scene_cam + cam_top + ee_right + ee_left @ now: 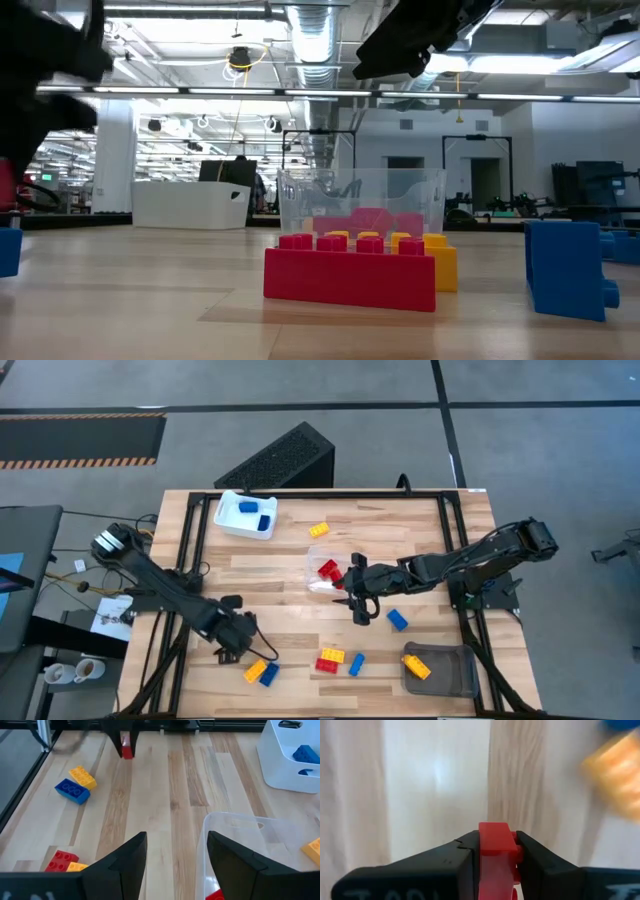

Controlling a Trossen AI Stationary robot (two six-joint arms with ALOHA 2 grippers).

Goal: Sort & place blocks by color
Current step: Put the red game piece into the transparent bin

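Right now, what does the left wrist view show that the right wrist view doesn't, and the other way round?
Only the left wrist view shows, up close, the left gripper closed on a red block.

Only the right wrist view shows the right gripper open over the table, the clear tray, the white tray holding a blue block, and a red-and-yellow pair.

Both share the wooden table and the yellow block beside the blue one, blurred in the left wrist view.
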